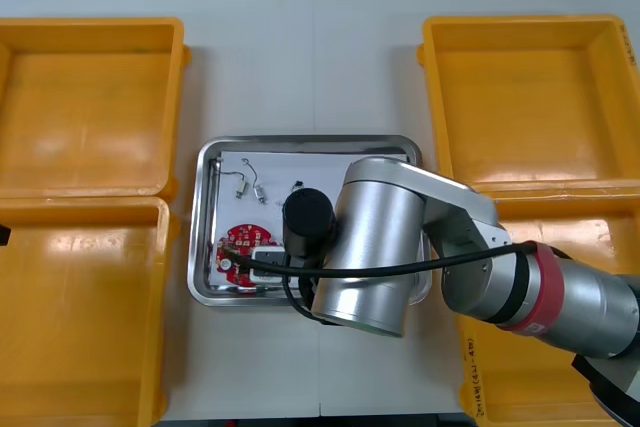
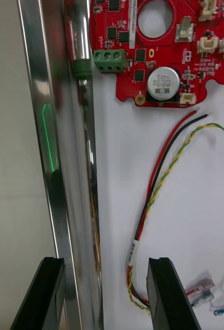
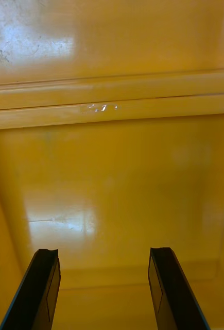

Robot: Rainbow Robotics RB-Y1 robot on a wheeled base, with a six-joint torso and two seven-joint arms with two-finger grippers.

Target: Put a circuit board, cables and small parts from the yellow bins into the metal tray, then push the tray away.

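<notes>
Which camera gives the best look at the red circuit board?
The right wrist view: the board lies close, its parts plain. In the front view the board is small, partly hidden under the right arm. The left wrist view looks into a yellow bin.

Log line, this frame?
right end effector open over metal tray rim | circuit board, cable inside | left end effector open over yellow bin

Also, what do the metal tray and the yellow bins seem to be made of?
Metal tray: likely polished steel; its wall is mirror-bright and shows a green streak, while the floor looks matte white. Yellow bins: probably moulded plastic, glossy; broad soft highlights lie on smooth walls.
</notes>
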